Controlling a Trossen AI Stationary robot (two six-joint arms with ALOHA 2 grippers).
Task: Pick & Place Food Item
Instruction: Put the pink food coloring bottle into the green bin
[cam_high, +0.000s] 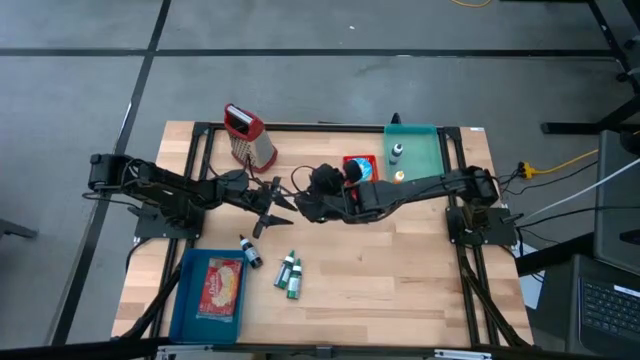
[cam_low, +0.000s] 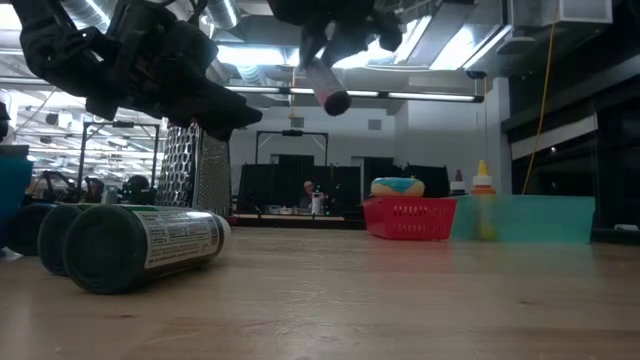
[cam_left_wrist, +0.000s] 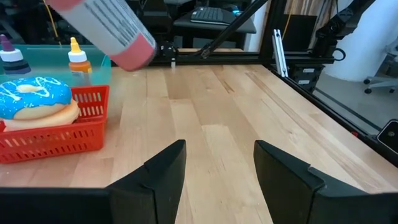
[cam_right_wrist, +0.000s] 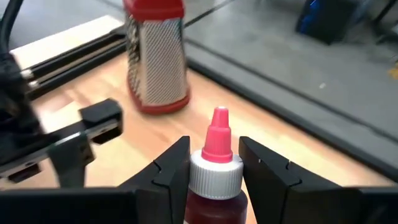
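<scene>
Wood planks make up the table, with grey floor all around it. Both arms meet over the middle of the table. The right gripper is up in the air, and its fingers are squeezed on a small bottle with a pink tip and a white cap. The bottle is off the table and points toward the left gripper. That one is close by, also in the air, with its fingers apart and nothing between them.

A red basket sits near the back of the table, just right of the middle. A donut with blue icing lies in it. Just beside the basket is a teal tray with two small bottles in it. A metal grater with a red top stands at the back, left of the middle. Near the front lie green bottles and a dark bottle. A blue tray at the front left holds a food packet.
</scene>
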